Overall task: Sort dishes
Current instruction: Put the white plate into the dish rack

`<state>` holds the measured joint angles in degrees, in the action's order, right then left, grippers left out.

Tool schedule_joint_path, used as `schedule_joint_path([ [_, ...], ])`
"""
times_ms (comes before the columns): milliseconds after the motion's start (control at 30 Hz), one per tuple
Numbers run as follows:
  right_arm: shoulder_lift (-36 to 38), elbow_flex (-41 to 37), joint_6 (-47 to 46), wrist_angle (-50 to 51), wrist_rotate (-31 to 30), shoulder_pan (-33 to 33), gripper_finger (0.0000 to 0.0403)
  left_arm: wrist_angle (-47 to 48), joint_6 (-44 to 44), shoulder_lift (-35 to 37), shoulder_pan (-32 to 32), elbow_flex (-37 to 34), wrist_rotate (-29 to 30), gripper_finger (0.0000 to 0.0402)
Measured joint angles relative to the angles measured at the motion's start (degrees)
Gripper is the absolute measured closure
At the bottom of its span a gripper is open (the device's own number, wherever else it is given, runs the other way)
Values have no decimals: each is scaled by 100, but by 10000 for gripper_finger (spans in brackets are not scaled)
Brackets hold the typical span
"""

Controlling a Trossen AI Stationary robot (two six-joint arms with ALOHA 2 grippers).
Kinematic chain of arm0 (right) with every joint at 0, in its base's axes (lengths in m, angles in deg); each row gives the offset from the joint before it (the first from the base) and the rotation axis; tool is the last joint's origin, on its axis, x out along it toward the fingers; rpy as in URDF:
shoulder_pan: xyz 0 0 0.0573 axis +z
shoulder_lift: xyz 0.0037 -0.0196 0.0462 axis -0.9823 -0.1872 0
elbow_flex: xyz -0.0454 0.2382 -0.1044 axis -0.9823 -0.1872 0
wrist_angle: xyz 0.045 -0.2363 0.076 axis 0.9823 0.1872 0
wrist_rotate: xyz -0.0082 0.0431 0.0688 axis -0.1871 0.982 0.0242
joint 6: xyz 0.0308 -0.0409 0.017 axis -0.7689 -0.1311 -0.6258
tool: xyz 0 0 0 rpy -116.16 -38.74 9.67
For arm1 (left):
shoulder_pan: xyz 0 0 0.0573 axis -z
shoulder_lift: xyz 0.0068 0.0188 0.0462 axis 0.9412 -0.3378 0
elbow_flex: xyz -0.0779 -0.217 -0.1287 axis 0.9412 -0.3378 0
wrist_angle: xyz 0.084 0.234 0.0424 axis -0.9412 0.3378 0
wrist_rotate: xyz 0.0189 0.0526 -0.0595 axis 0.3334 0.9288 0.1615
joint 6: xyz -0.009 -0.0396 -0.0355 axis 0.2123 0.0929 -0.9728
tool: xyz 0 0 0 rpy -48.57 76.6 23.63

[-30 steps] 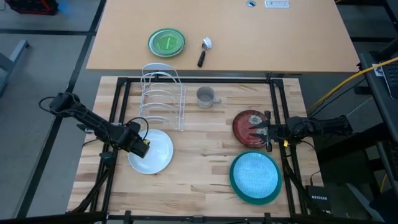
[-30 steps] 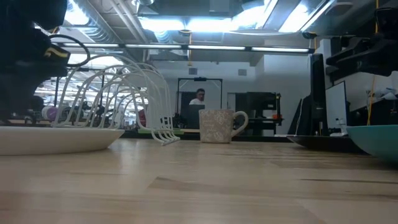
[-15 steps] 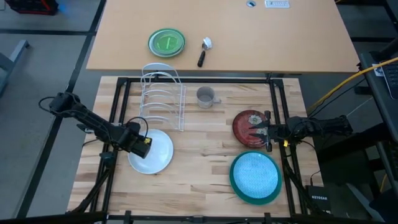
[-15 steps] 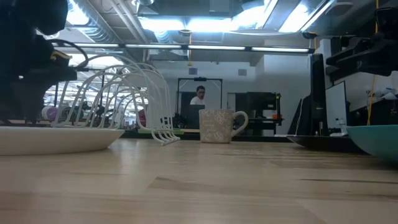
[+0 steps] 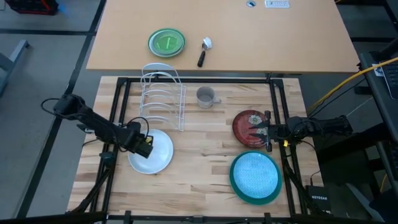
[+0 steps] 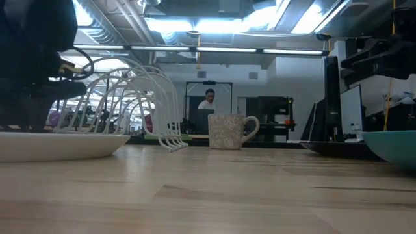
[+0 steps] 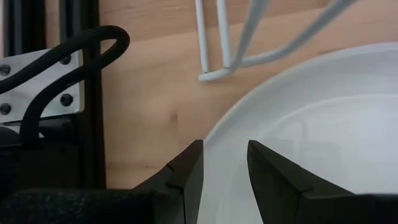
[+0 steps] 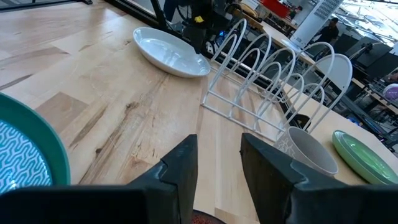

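A white plate [image 5: 155, 152] lies flat on the table's near left. My left gripper [image 5: 147, 148] hangs open just above its left rim [image 7: 227, 134], pointing steeply down, one finger outside the rim and one over the plate's inside. My right gripper [image 5: 260, 130] waits open above the dark red patterned plate [image 5: 247, 124] at the right. A teal plate with a light blue patterned face [image 5: 255, 176] lies nearer the front. The grey mug [image 5: 205, 96] stands upright beside the white wire rack [image 5: 163, 96].
On the farther tabletop sit a bright green plate [image 5: 166, 42] and a dark-handled utensil [image 5: 203, 51]. A black frame [image 5: 121, 106] borders the work area. Bare wood lies between the white plate and the teal one. A person shows in the room beyond the mug [image 6: 208, 101].
My left gripper has sunk toward the white plate's left rim and rolled a little about its own pointing line. Its finger gap looks unchanged. The plates, the mug and my right arm have stayed put.
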<state>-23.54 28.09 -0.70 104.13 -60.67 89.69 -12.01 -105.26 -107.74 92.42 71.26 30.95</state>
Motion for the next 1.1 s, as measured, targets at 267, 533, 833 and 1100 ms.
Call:
schedule_joint_path([
  [267,2,0,0,-1,1,0,276,-14,47,-514,-155,-4,17,286],
  [533,2,0,0,-26,1,-2,276,-323,373,-613,-155,-6,-43,286],
  [833,1,0,-703,-680,2,-2,276,-761,344,-609,-56,21,-416,286],
  [1100,2,2,-1293,-1345,6,0,276,-1295,341,-613,97,118,-455,286],
])
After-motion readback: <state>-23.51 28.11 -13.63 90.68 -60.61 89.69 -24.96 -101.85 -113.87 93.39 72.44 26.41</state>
